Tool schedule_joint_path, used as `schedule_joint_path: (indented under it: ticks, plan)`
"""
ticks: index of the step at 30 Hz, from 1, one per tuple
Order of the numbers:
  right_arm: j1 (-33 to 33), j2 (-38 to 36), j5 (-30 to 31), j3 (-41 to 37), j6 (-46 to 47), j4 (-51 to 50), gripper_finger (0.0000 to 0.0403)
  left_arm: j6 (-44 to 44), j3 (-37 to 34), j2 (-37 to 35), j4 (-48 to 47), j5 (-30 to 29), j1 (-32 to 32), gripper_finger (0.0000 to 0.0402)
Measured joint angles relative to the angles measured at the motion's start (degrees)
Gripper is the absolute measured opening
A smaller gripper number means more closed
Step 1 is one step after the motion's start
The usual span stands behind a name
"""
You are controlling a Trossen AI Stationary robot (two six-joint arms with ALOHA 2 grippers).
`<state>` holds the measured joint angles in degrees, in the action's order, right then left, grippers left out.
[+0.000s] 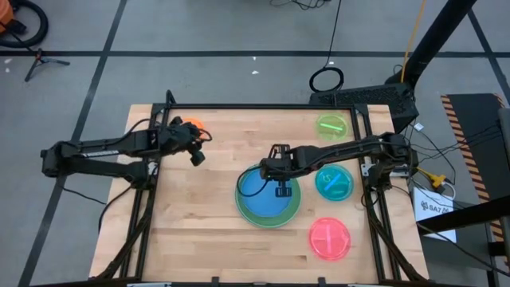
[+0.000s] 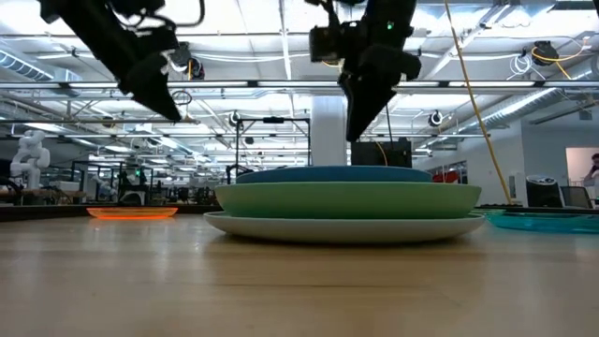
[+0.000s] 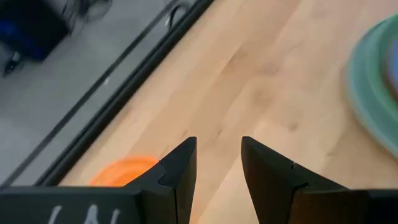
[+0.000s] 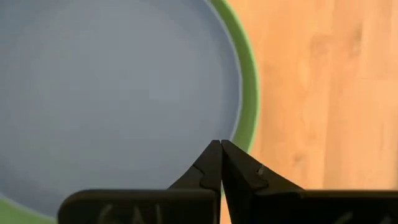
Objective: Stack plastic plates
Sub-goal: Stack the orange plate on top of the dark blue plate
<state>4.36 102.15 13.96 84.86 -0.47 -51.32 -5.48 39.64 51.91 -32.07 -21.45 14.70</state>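
Wood table (image 1: 199,215), workshop behind, left hand (image 3: 217,163) parted and empty, right hand (image 4: 221,163) closed, empty.

You're looking at a pale wood table (image 1: 199,215) with visible grain, framed in black. At its middle, a blue plate (image 1: 259,187) lies on a green plate (image 1: 275,214), with a paler, whitish plate (image 2: 281,227) under both in the low view. 4 small plates are spread around: orange (image 1: 194,125), lime (image 1: 332,126), teal (image 1: 334,182) and pink (image 1: 329,237). Both arms are black, as are the left gripper (image 3: 217,165) and right gripper (image 4: 221,163). The floor (image 1: 199,32) is grey with dark lines.
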Motion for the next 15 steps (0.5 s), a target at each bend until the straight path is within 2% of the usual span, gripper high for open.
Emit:
schedule_joint_path:
  ticks: [7, 15]
  plan:
    - [-0.02, -4.64, 1.75, 0.0, -1.8, 1.12, 0.0002, -2.67, 0.0, 6.31, -5.49, 0.79, 7.61, 0.0133]
    - [-0.15, -9.59, 2.52, 0.0, -5.85, 6.26, 0.0002, -3.58, 0.0, 17.54, -7.79, 3.53, 14.71, 0.0133]
